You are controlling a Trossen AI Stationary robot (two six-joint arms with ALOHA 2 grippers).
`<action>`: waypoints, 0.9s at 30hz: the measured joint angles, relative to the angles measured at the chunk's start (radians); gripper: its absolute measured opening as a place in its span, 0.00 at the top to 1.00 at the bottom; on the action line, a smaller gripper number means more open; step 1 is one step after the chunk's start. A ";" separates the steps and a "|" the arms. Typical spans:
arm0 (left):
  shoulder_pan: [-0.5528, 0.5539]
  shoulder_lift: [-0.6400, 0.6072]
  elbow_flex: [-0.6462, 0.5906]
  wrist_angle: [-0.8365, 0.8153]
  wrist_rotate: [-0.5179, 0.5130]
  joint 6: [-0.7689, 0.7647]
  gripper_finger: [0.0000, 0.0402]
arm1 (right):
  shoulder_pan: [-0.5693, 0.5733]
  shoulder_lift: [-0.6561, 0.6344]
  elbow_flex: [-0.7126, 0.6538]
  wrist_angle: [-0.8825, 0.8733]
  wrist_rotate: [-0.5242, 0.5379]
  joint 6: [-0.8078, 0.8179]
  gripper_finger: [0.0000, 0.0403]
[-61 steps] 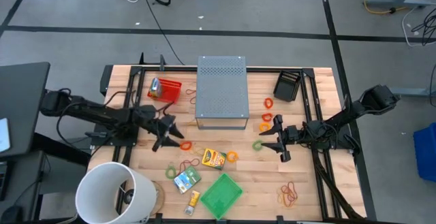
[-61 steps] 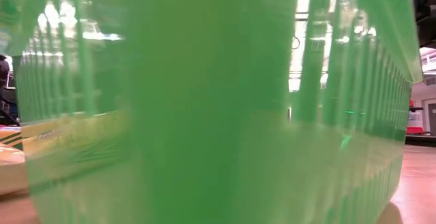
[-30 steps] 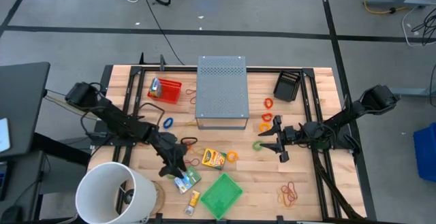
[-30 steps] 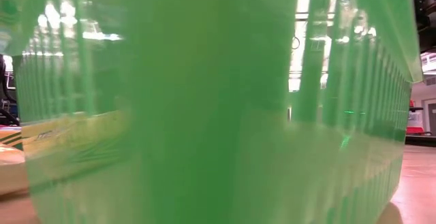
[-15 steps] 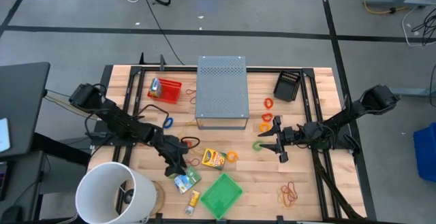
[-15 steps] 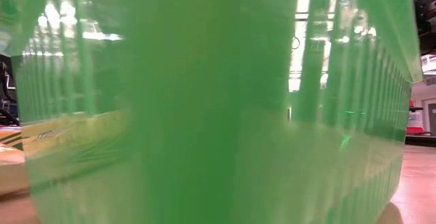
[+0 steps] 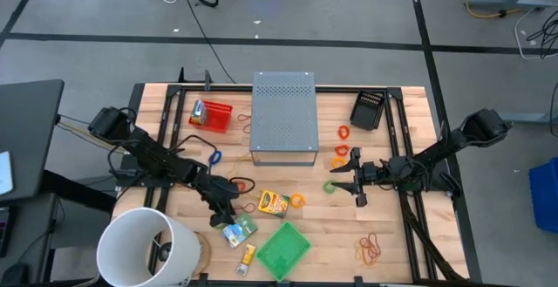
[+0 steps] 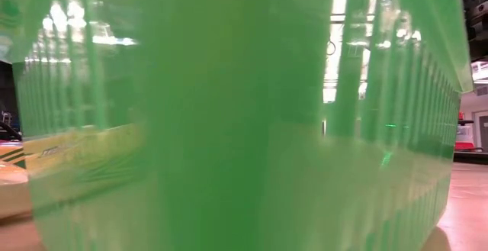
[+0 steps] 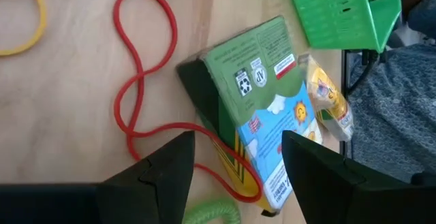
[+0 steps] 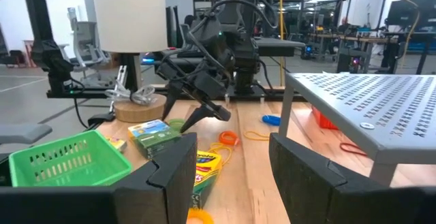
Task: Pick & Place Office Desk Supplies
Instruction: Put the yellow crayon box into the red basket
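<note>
A green-white packet (image 7: 239, 228) lies flat on the table near the front. My left gripper (image 7: 224, 211) slants down over the packet's left end, open. In the left wrist view the packet (image 9: 262, 108) shows ahead between the two fingers of my left gripper (image 9: 238, 141), beside a red rubber-band loop (image 9: 139, 81). A yellow-orange packet (image 7: 273, 203) and an orange band (image 7: 298, 201) lie to its right. My right gripper (image 7: 345, 181) waits open at the table's right, next to a green band (image 7: 330, 185).
A green basket (image 7: 283, 248) stands at the front and fills the low view (image 8: 229, 114). A white lampshade (image 7: 148, 248) sits front left, a grey perforated box (image 7: 283, 117) at the middle back, a red basket (image 7: 212, 115) and a black tray (image 7: 368, 110) beside it. More bands lie scattered (image 7: 370, 249).
My left arm has swung from beside the grey box's front left corner toward the table's near edge, ending over the green-white packet. In the last second it has stayed there, almost still. My right arm has kept still.
</note>
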 joint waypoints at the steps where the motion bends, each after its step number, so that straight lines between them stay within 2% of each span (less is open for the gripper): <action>1: 0.000 0.000 0.000 0.000 -0.004 0.000 0.44 | 0.000 0.000 0.000 0.000 0.000 -0.004 0.53; 4: 0.000 0.000 0.000 0.000 -0.023 0.017 0.44 | 0.000 0.000 0.000 0.000 0.000 -0.006 0.53; 10: -0.042 0.000 0.000 -0.002 -0.015 0.191 0.44 | 0.000 0.000 0.000 0.000 0.000 -0.009 0.53; 19: -0.135 0.000 0.002 -0.010 -0.201 0.459 0.47 | 0.000 0.000 0.000 0.000 0.002 -0.015 0.53; 23: -0.181 -0.002 0.047 -0.098 -0.279 0.587 0.48 | 0.000 0.000 0.000 0.000 0.020 -0.015 0.53; 27: -0.229 -0.002 0.130 -0.257 -0.373 0.714 0.47 | 0.000 0.000 0.000 0.000 0.021 -0.015 0.53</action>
